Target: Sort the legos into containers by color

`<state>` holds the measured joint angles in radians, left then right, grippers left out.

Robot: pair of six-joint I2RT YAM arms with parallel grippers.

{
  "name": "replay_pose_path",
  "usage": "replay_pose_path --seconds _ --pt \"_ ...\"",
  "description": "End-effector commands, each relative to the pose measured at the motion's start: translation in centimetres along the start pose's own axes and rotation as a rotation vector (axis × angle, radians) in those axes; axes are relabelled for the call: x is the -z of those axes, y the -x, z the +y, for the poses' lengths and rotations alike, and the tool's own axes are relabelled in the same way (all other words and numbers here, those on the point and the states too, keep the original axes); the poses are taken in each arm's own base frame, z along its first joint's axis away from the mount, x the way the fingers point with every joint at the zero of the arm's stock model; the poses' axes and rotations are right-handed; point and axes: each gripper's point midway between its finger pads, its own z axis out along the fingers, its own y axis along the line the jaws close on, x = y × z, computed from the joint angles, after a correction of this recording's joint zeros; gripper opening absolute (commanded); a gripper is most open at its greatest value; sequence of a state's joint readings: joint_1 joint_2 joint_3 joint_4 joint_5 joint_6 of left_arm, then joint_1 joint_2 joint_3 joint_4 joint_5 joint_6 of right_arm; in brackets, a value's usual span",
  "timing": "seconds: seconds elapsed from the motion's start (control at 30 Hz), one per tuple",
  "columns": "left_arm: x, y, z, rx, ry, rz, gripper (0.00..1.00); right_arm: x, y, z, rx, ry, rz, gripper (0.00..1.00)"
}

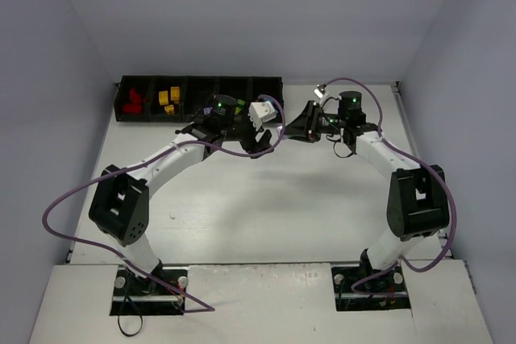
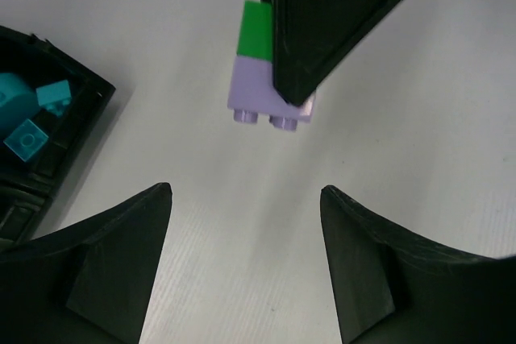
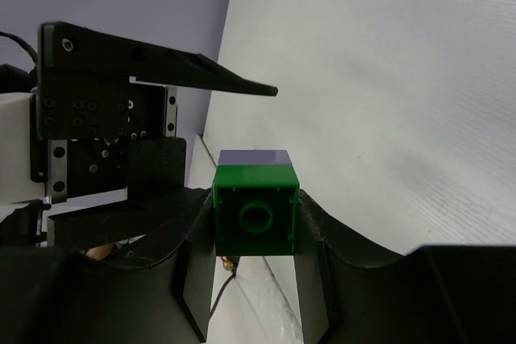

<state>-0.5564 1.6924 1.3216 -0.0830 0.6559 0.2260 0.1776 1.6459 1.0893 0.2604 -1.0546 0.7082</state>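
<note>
My right gripper (image 3: 256,219) is shut on a two-coloured brick, green (image 3: 256,207) at the near end and lilac behind, and holds it above the table. The same brick (image 2: 262,78) shows in the left wrist view, pinched by a black right finger (image 2: 322,22). My left gripper (image 2: 246,191) is open and empty, just short of that brick. In the top view the two grippers meet near the tray's right end, left (image 1: 270,138) and right (image 1: 297,128). The black tray (image 1: 201,80) holds red bricks (image 1: 133,101), yellow bricks (image 1: 168,98) and cyan bricks (image 2: 36,114).
The tray stands along the back wall at the left, and its end corner (image 2: 89,94) lies close to my left fingers. Purple cables loop off both arms (image 1: 72,199). The white table is walled on three sides.
</note>
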Motion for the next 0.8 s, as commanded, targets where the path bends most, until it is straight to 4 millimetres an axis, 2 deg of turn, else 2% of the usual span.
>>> replay_pose_path --seconds 0.0,0.17,0.37,0.77 --pt "1.2 7.2 0.6 -0.126 0.036 -0.21 0.68 -0.2 0.8 3.4 0.102 0.1 0.011 0.0" --pt "1.1 8.5 0.3 -0.111 0.022 -0.26 0.68 -0.5 0.4 3.9 0.115 0.11 0.023 0.0" --pt "0.5 8.6 -0.5 -0.107 -0.007 -0.274 0.68 -1.1 0.1 4.3 0.121 0.119 0.038 0.0" --pt "0.8 8.5 -2.1 -0.1 -0.073 -0.279 0.67 -1.4 -0.5 4.6 0.124 0.12 0.045 0.0"
